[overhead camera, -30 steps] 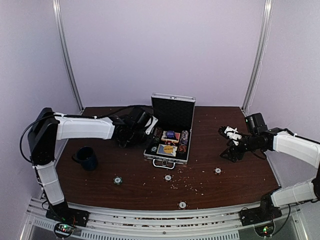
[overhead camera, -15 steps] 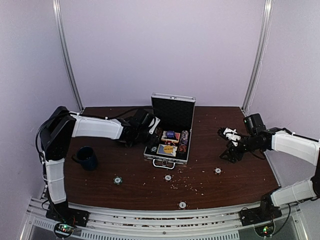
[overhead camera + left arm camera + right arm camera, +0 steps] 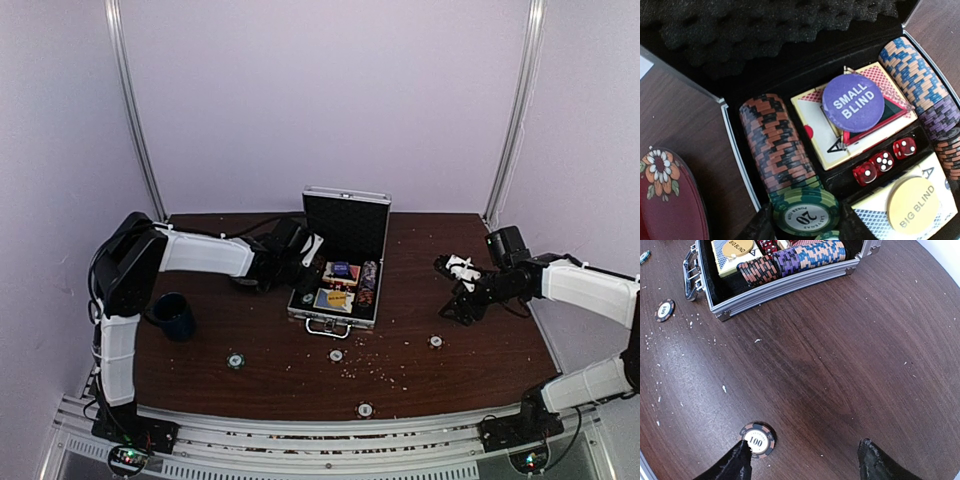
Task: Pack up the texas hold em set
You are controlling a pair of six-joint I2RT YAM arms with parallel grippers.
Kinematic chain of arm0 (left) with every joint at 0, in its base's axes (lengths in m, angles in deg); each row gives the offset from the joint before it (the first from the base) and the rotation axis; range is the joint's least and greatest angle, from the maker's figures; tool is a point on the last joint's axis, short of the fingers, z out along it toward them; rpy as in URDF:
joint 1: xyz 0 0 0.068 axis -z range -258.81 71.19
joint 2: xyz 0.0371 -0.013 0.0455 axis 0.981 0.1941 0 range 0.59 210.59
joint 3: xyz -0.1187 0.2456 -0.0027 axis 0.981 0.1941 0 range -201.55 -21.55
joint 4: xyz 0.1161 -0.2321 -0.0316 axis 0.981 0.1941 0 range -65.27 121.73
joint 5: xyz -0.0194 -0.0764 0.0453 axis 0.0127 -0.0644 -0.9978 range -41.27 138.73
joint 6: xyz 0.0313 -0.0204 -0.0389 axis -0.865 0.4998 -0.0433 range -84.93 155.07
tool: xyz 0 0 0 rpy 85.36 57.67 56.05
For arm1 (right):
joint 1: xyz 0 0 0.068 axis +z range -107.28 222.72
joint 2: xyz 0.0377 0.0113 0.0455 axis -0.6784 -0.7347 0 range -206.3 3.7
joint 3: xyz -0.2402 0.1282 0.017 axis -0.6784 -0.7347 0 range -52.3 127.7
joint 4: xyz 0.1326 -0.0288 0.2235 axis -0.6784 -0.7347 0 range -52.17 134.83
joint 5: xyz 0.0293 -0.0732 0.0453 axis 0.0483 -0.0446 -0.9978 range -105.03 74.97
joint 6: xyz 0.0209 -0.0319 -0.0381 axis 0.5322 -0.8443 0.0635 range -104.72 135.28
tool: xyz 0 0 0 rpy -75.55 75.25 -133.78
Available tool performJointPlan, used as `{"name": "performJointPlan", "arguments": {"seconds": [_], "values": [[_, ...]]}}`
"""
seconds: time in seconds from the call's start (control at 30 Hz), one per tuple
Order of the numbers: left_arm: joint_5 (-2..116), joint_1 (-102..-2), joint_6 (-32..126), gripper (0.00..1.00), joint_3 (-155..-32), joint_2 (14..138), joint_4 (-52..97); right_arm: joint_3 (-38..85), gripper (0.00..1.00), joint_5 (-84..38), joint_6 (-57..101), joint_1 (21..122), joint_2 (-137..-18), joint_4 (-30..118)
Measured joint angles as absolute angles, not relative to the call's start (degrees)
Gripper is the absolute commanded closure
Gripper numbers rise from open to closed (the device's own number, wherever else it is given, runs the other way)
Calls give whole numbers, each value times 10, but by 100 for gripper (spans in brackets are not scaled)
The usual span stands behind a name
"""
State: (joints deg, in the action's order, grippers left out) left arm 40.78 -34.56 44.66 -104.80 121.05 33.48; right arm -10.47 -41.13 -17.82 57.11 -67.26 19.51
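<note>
**Green chip at the case slot; stray 100 chip lined up**

The left claw point(image 3: 805, 227) is set low over the near end of the case's left slot. Its fingers flank a green chip point(image 3: 805, 216) lying at the foot of the orange row point(image 3: 776, 142). It cannot be told whether that chip is pinched or let go. The tips sit just beside its rim and contact is not shown. The chip is judged to be going onto that row, which would explain the close approach.

The right claw point(image 3: 805, 460) is spread wide and holds nothing. It hangs over the table point(image 3: 840, 370), with its fingertips well clear of a 100 chip point(image 3: 757, 440). That stance is judged to be a line-up for collecting the chip.

The case point(image 3: 338, 275) stands open toward the back of the table, lid upright. Its contents are given best by the left wrist view. They are the small-blind disc point(image 3: 853, 102) resting on cards, three dice point(image 3: 883, 161), the big-blind disc point(image 3: 913, 202) and a blue row point(image 3: 912, 75). The same view shows a plate point(image 3: 670, 200) just beside the case, which is not made out from above.

The mug point(image 3: 175, 315) and several loose chips before the case are shown together only from above. The handle point(image 3: 689, 270), and another chip point(image 3: 664, 310) near it, are shown best by the right wrist view.
</note>
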Motion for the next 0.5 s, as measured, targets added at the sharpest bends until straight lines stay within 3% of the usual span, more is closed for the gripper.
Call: {"name": "performJointPlan", "arguments": {"seconds": [0.5], "values": [[413, -346, 447, 37, -1053, 1212, 341, -104, 27, -411, -179, 571, -677, 188]]}}
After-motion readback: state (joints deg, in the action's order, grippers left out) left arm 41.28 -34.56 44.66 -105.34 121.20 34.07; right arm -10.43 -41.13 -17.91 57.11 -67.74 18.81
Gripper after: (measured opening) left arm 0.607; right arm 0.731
